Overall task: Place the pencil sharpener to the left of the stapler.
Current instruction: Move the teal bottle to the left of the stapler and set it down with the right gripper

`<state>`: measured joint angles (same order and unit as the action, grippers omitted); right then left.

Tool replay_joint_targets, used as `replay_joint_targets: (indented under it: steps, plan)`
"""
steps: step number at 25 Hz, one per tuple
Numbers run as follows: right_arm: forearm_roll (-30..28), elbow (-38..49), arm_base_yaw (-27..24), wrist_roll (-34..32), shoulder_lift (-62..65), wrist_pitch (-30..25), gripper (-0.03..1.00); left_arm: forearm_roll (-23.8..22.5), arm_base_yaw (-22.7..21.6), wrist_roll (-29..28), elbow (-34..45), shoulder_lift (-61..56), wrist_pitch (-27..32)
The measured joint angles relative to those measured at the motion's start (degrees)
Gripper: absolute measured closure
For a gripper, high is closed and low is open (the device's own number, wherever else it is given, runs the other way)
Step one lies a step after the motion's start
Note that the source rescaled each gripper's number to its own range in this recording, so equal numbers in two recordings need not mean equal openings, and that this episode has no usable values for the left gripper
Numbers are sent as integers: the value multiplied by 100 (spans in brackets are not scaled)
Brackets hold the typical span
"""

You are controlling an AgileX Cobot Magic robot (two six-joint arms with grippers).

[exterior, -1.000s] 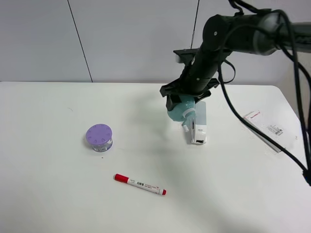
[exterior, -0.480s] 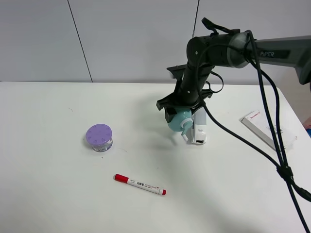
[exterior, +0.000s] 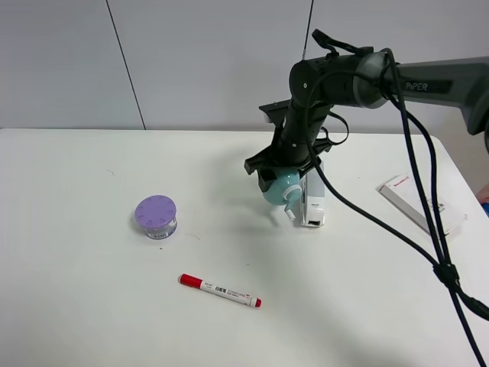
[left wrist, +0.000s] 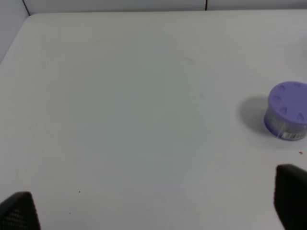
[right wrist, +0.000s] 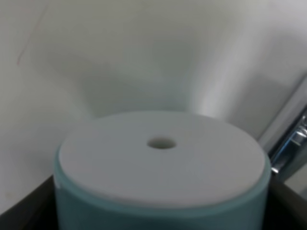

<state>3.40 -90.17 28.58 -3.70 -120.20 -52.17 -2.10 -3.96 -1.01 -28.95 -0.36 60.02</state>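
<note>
My right gripper (exterior: 283, 171) is shut on the mint-teal pencil sharpener (exterior: 277, 188), which hangs low over the table with its small crank handle pointing down. It is right against the left side of the white and grey stapler (exterior: 312, 200). The right wrist view is filled by the pencil sharpener's white end face with a small hole (right wrist: 161, 165), and a metal part of the stapler (right wrist: 291, 136) shows beside it. Whether the sharpener touches the table I cannot tell. My left gripper (left wrist: 153, 211) is open over bare table; only its dark fingertips (left wrist: 19, 215) show.
A purple round container (exterior: 156, 215) stands at the left of the table and also shows as the purple container (left wrist: 287, 111) in the left wrist view. A red marker (exterior: 220, 290) lies near the front. A flat white box with red print (exterior: 420, 203) lies at the right edge.
The right arm has come down and shifted slightly left with the sharpener, bringing it lower beside the stapler. In the last half second it still moved a little.
</note>
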Motion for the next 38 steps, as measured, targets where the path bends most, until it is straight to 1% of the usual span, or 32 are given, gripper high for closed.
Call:
replay_joint_targets:
  steps: [7,13,18,27,38]
  plan:
    - [-2,-234,99,0,-226,-52,97,0,0,0,0,0,0]
    - [-200,-235,99,0,-364,-117,97,0,0,0,0,0,0]
    - [-238,-235,123,0,-444,-94,97,0,0,0,0,0,0]
    - [-209,-235,123,0,-467,138,97,0,0,0,0,0,0]
    - [-56,-241,128,0,-542,201,97,0,0,0,0,0,0]
